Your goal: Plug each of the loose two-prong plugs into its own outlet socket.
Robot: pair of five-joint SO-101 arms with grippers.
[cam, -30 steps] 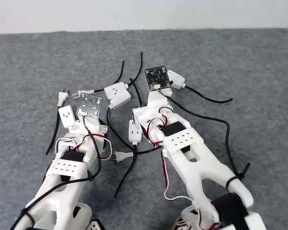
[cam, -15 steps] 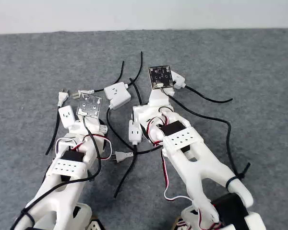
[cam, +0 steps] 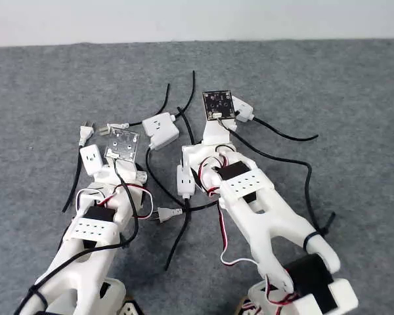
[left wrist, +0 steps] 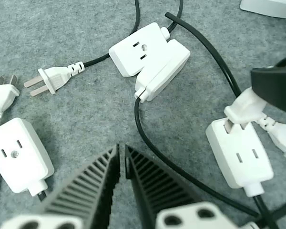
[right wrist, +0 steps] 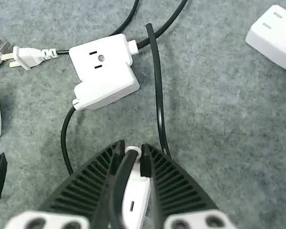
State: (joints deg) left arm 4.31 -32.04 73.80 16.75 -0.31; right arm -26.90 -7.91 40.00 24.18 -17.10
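Loose white plugs (left wrist: 50, 81) lie beside white sockets (left wrist: 136, 50)

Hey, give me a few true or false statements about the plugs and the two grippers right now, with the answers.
1. The left gripper holds a plug. False: nothing is between its fingers.
2. The right gripper is shut on a cable. True.
3. Every white two-prong plug sits in a socket. False: some lie loose with their prongs bare.
4. The surface is grey carpet. True.
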